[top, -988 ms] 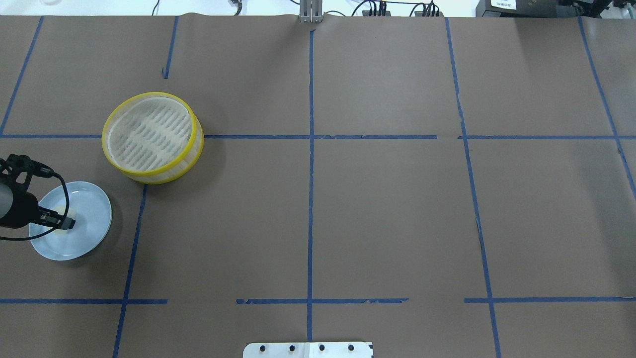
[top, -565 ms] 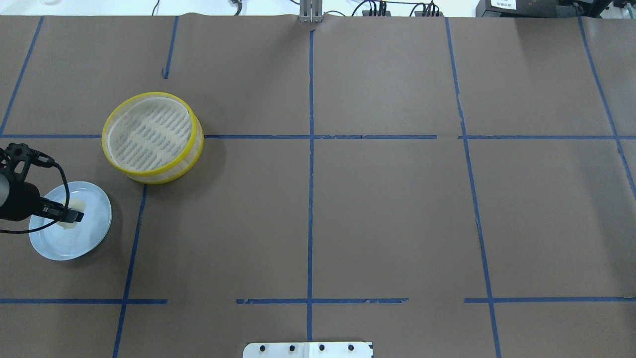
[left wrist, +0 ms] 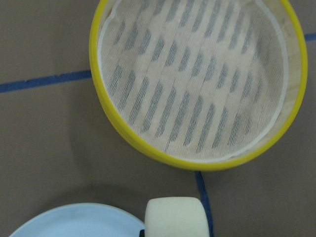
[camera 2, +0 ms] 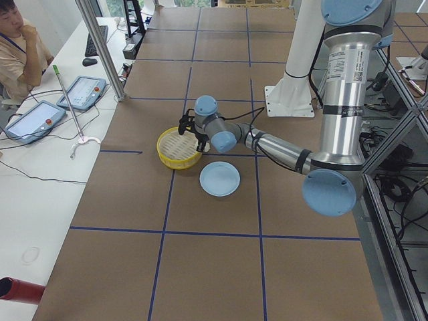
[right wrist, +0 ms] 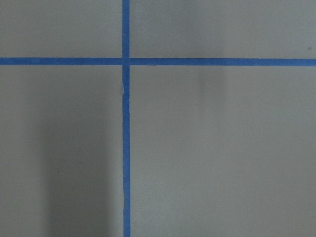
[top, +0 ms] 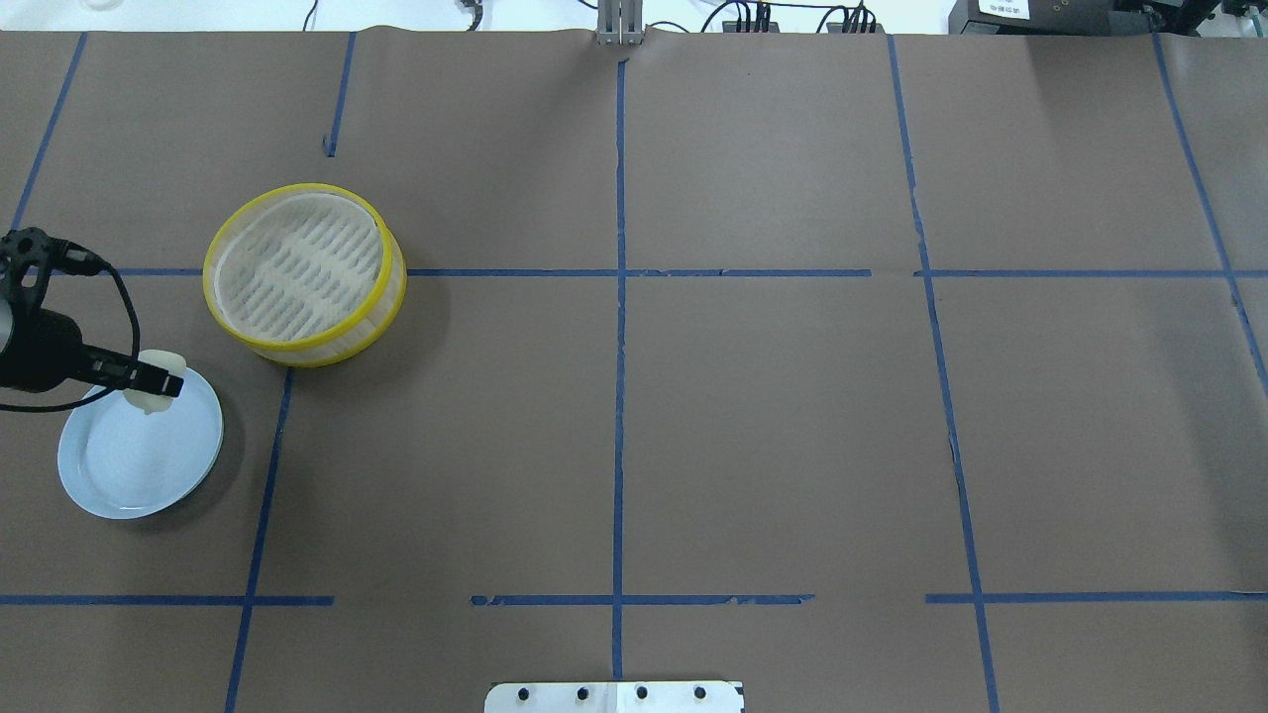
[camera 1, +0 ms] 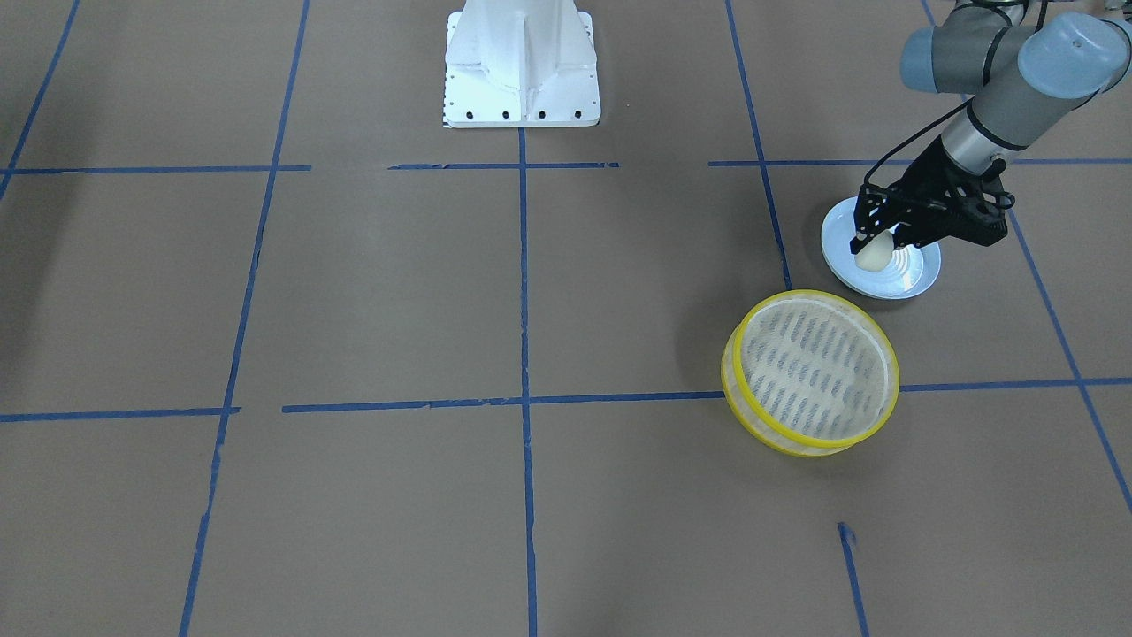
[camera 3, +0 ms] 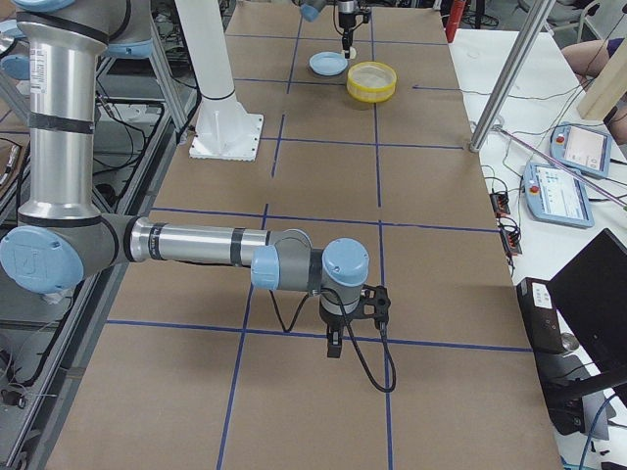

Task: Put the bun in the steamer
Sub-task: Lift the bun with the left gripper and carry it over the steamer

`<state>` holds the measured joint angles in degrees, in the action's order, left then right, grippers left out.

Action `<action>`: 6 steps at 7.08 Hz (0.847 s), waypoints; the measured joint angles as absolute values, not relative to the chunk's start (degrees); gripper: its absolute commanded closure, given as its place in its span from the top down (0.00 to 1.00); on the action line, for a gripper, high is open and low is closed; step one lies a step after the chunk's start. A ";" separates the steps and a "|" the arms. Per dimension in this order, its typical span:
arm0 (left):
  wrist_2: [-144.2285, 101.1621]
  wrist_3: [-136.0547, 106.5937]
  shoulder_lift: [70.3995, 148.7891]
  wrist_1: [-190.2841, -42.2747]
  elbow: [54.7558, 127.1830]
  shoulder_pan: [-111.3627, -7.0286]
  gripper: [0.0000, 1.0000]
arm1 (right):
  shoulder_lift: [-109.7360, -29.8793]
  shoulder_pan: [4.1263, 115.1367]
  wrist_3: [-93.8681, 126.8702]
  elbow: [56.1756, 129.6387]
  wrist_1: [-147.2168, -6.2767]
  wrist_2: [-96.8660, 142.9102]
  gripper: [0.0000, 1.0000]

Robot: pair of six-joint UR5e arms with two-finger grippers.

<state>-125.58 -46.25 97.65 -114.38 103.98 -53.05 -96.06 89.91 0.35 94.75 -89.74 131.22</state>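
My left gripper (top: 166,382) is shut on the cream-white bun (top: 163,360) and holds it in the air over the far edge of the pale blue plate (top: 139,465). The front-facing view shows the bun (camera 1: 873,257) hanging below the black fingers, above the plate (camera 1: 902,279). The yellow-rimmed steamer (top: 302,272) stands empty just beyond and to the right of the plate. In the left wrist view the steamer (left wrist: 197,84) fills the top and the bun (left wrist: 175,216) sits at the bottom edge. My right gripper (camera 3: 334,345) shows only in the exterior right view; it is open.
The robot's white base (camera 1: 522,62) stands at the table's near middle edge. Blue tape lines (top: 619,297) cross the brown table cover. An operator (camera 2: 17,40) sits at a side desk with tablets, off the table.
My left gripper has risen from the plate's middle with the bun in it and moved toward the steamer. The plate and the steamer have stayed in place.
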 measured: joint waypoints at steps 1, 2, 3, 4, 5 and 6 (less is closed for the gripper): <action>-125.43 -46.75 102.56 -110.84 100.99 -53.24 0.41 | -96.06 89.91 0.35 94.75 -89.73 131.22 1.00; -125.37 -47.56 105.97 -109.54 97.57 -53.21 0.41 | -96.06 89.91 0.35 94.75 -89.74 131.22 1.00; -125.32 -48.36 108.83 -109.14 93.71 -53.12 0.41 | -96.06 89.91 0.35 94.75 -89.74 131.22 1.00; -125.25 -48.67 110.91 -109.05 90.25 -52.95 0.41 | -96.06 89.91 0.35 94.75 -89.74 131.22 1.00; -124.85 -48.75 111.91 -109.06 88.15 -52.72 0.41 | -96.06 89.91 0.35 94.75 -89.74 131.22 1.00; -123.87 -48.80 112.24 -109.09 87.26 -52.45 0.41 | -96.06 89.91 0.35 94.75 -89.74 131.22 1.00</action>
<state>-123.87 -48.80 112.24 -109.09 87.26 -52.45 -96.06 89.91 0.35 94.75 -89.74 131.22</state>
